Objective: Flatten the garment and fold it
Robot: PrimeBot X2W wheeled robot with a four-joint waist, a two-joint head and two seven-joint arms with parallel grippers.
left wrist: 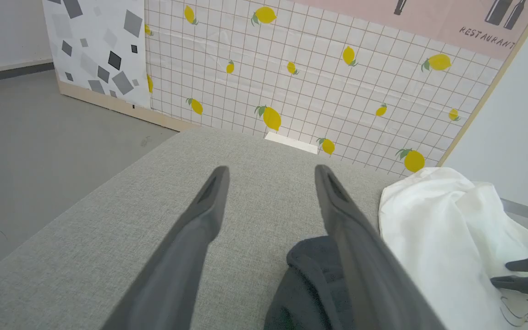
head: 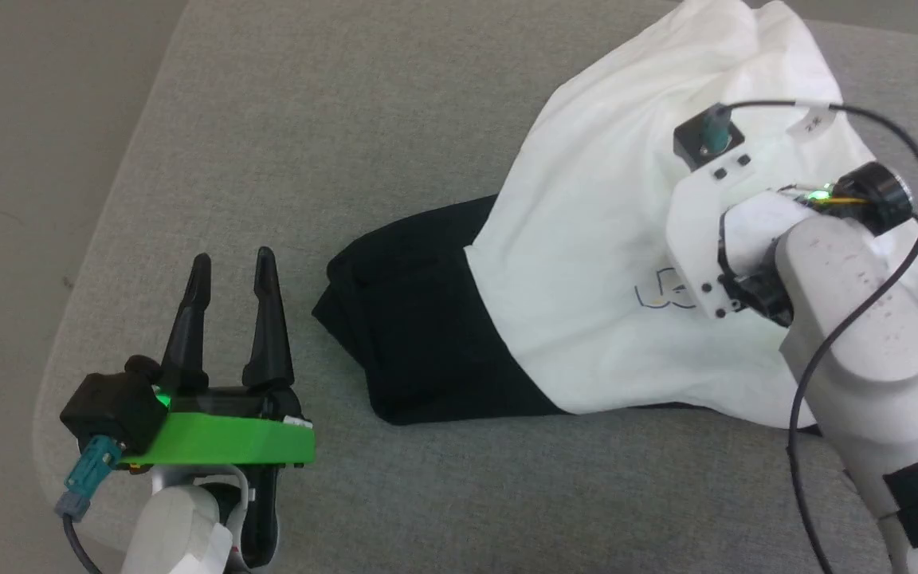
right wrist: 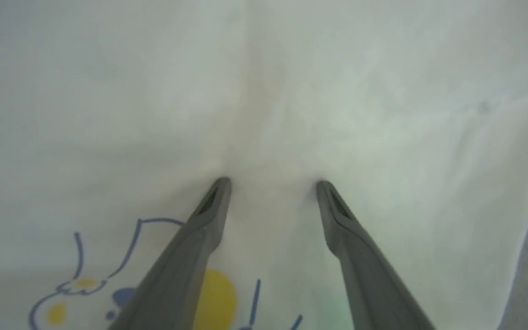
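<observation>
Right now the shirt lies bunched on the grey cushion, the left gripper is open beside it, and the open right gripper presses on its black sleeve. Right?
One thing is off. The right gripper presses on the white part of the shirt, beside the print, not on the black sleeve. The right wrist view shows it. The rest is right.

One readable word, on the wall panel

In the left wrist view, the pink wall panel above the lemon-patterned grid carries dark hand-lettered capitals, "RESTAURANT", with the word's end just before the panel's wooden edge. In the head view, a white cable tag bears dark marks too small to read. The garment has a chest print of blue lines and yellow spots, a drawing rather than lettering.
</observation>
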